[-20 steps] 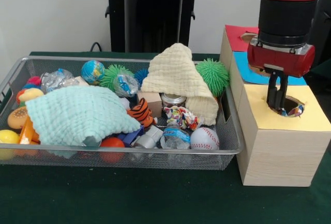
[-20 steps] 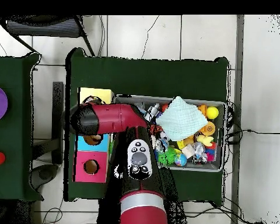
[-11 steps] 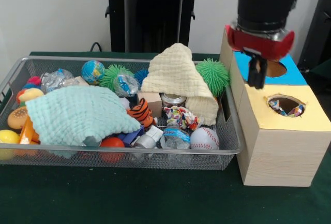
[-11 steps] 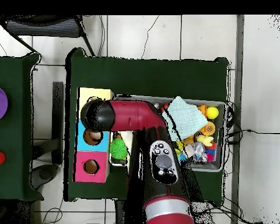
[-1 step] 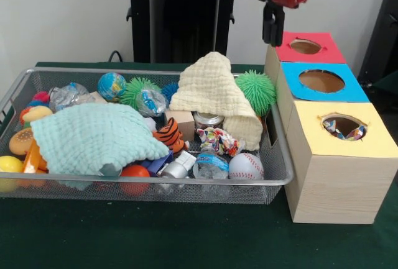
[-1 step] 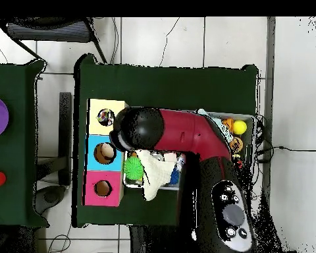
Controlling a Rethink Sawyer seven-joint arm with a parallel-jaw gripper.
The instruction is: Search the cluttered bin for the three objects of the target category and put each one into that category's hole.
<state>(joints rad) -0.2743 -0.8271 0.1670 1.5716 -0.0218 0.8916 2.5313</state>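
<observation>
My gripper [image 5: 272, 28] hangs high at the top of the front view, above the gap between the wire bin [image 5: 155, 183] and the sorting box [image 5: 339, 182], with nothing visible in it. The box has a red hole [image 5: 306, 46], a blue hole [image 5: 321, 81] and a yellow hole [image 5: 342, 125]. Crumpled colourful wrappers [image 5: 348, 133] lie inside the yellow hole. In the bin a similar crumpled wrapper [image 5: 217, 138] lies by a crushed plastic bottle [image 5: 210, 163]. In the overhead view the arm [image 6: 180, 135] covers most of the bin.
The bin also holds a mint cloth [image 5: 96, 137], a cream cloth [image 5: 214, 92], a green spiky ball [image 5: 255, 91], a baseball [image 5: 245, 166], a globe ball [image 5: 111, 86], a tiger toy [image 5: 169, 135], a tin [image 5: 206, 120] and toy food at the left.
The gripper has risen out of the yellow hole and moved up and toward the bin side. A wrapper stays in the yellow hole. The arm now stretches across the bin in the overhead view.
</observation>
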